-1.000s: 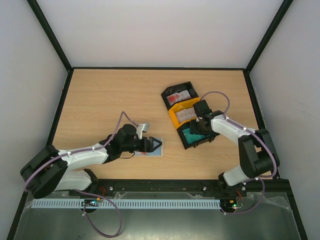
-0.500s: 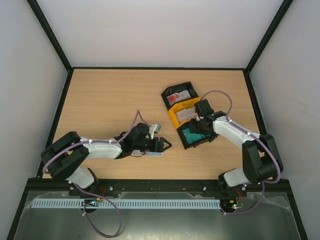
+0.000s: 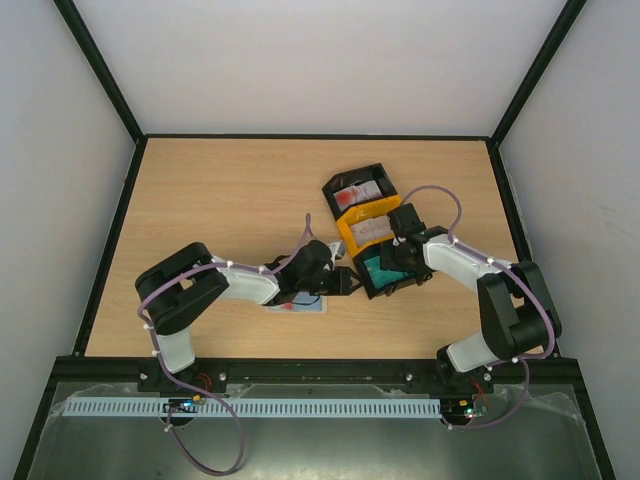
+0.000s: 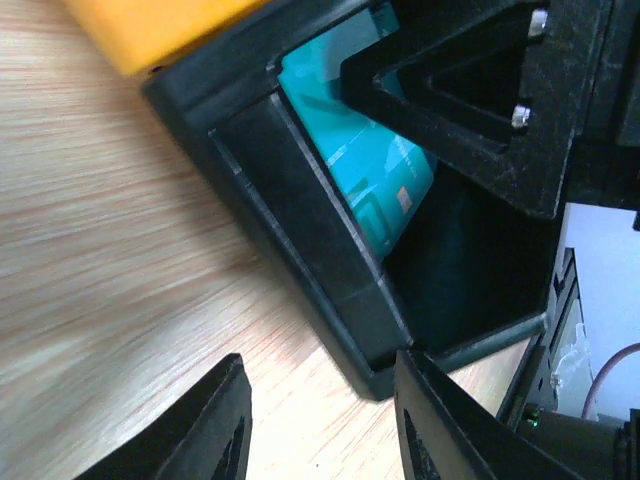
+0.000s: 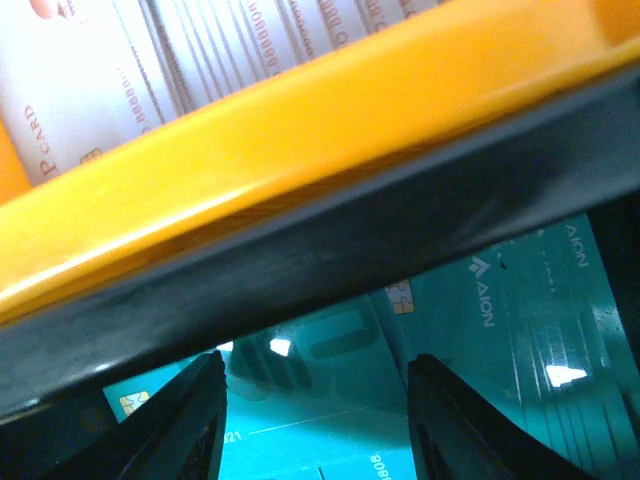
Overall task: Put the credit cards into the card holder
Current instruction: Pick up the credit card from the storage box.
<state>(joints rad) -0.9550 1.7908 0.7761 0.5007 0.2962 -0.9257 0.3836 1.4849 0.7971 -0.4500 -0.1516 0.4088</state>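
Note:
Teal credit cards (image 5: 470, 330) lie stacked in the near black bin (image 3: 372, 287). My right gripper (image 5: 315, 425) hangs open just over them, inside the bin, with nothing between its fingers. White credit cards with red print (image 5: 150, 60) fill the orange bin (image 3: 350, 232). My left gripper (image 4: 320, 420) is open and low over the wood, at the black bin's (image 4: 300, 210) near-left corner, holding nothing. A teal card (image 4: 375, 165) shows inside. The card holder (image 3: 292, 307) lies flat and pale on the table, partly hidden under my left arm.
A second black bin (image 3: 352, 178) with white and red cards stands farthest back in the row of three. The right gripper's dark fingers (image 4: 470, 110) crowd the near bin from above. Bare wood spreads to the left and back; black rails frame the table.
My left arm has stretched right, from over the card holder to the near black bin's corner, its jaws narrowing. The right gripper has barely moved inside that bin.

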